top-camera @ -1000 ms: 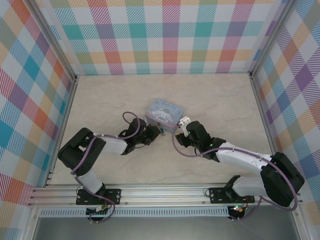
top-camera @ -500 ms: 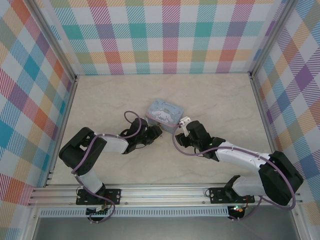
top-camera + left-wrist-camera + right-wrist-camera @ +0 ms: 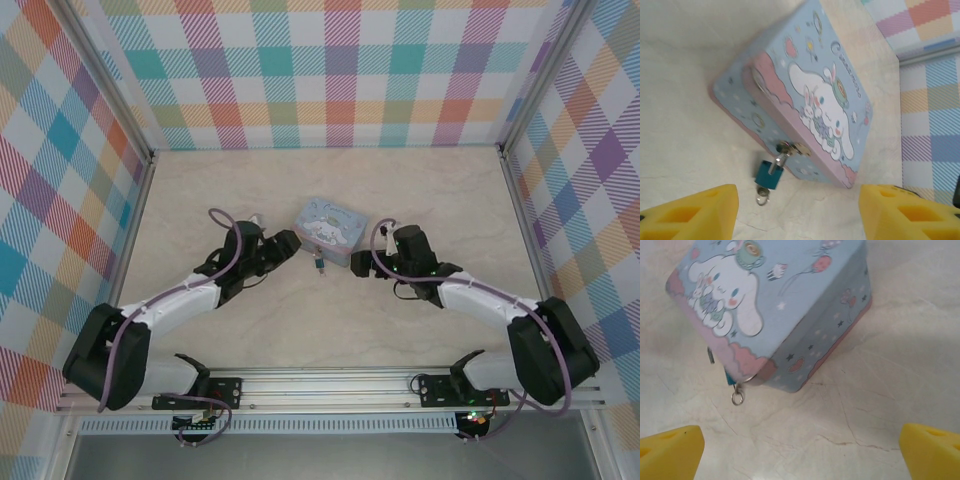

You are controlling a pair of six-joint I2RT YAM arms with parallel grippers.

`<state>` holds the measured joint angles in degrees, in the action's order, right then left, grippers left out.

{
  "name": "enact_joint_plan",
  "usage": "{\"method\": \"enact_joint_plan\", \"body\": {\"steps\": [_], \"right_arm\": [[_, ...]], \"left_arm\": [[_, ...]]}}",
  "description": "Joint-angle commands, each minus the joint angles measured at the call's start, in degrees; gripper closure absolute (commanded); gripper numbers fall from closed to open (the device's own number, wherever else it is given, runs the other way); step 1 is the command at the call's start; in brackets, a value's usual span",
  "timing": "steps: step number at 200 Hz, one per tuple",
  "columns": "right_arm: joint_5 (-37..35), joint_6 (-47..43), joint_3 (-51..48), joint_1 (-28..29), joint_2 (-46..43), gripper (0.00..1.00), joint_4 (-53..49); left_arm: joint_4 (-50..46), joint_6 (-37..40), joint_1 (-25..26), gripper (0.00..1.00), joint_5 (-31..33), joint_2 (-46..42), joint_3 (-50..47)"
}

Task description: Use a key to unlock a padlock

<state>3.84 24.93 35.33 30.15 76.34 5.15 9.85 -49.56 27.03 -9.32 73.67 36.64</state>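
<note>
The padlock (image 3: 769, 175) hangs at the tin's (image 3: 810, 95) front, key (image 3: 761, 194) beneath.

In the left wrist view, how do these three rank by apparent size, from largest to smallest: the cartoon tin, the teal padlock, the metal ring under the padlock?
1. cartoon tin, by far the largest
2. teal padlock
3. metal ring, the smallest

All three sit close together, so nearness to the camera hardly affects the order.

Teal padlock (image 3: 769, 175) w/ key (image 3: 762, 193) underneath
</note>
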Motion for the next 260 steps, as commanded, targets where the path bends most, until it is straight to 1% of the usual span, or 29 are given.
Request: {"method": "enact_joint_plan", "body": {"steps": [1,14,42,63,97,111,126,170,210,260], "right_arm": [[8.4,8.5,3.7,-1.8,4.4,0.0,4.3],[10.0,9.6,5.9,-2.5,7.7,0.0,5.2],[8.9,9.3,10.5,-3.1,12.8,0.0,5.8],[9.8,9.1,13.2,-3.5,16.2,0.0,7.7],[10.7,7.8,17.1,-4.3,20.0,0.0,7.6],[12.2,8.1,17.3,-5.1,21.1,0.0,9.7],[14.1,8.1,18.0,-5.8,22.3,0.0,11.4],[19.3,6.1,23.5,-6.0,27.4,0.01,12.3],[21.4,6.2,29.1,-6.1,32.7,0.0,12.5],[22.9,6.0,34.5,-6.0,37.5,0.0,13.2]], "left_arm": [[-6.2,3.5,-2.4,0.34,1.0,-3.7,-1.0],[-7.6,4.2,-3.2,0.33,1.3,-5.8,-1.7],[-9.9,5.3,-4.2,0.32,2.0,-9.4,-3.1],[-11.0,6.0,-4.7,0.31,2.7,-11.7,-4.2],[-13.2,7.5,-5.4,0.29,3.6,-14.6,-4.6],[-13.9,7.9,-5.7,0.29,3.7,-15.6,-4.7],[-14.8,8.3,-6.1,0.28,3.7,-16.5,-4.8],[-16.3,8.4,-7.0,0.28,2.8,-18.8,-5.2],[-16.7,7.8,-7.2,0.28,2.0,-20.7,-6.1],[-16.8,7.6,-7.3,0.27,0.2,-20.0,-5.1]]}}
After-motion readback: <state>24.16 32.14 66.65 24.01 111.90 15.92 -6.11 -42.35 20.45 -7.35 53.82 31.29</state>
